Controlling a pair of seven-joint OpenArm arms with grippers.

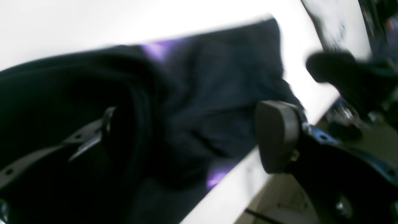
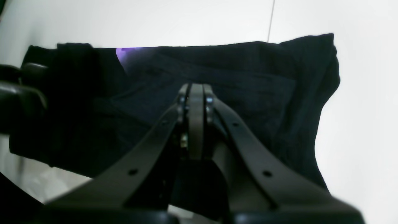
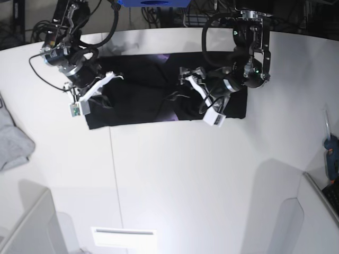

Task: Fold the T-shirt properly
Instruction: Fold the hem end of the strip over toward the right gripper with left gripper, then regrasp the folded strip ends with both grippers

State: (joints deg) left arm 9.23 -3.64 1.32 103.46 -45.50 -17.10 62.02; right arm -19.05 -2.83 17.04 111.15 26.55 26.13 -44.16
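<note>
Black T-shirt folded into a band on the white table — two arms over it

The T-shirt (image 3: 159, 90) lies across the far part of the table (image 3: 185, 174), purple print (image 1: 155, 49) showing; no writing is legible. The left gripper (image 3: 198, 92) stands with jaws wide apart above the cloth — the right gripper (image 2: 196, 93) is pressed together, holding nothing.

I'm getting the base view looking straight down on the table (image 3: 185, 174) from high up; both wrist cams are sitting close, angling along their fingers, all sharing the T-shirt (image 3: 143, 100).
</note>
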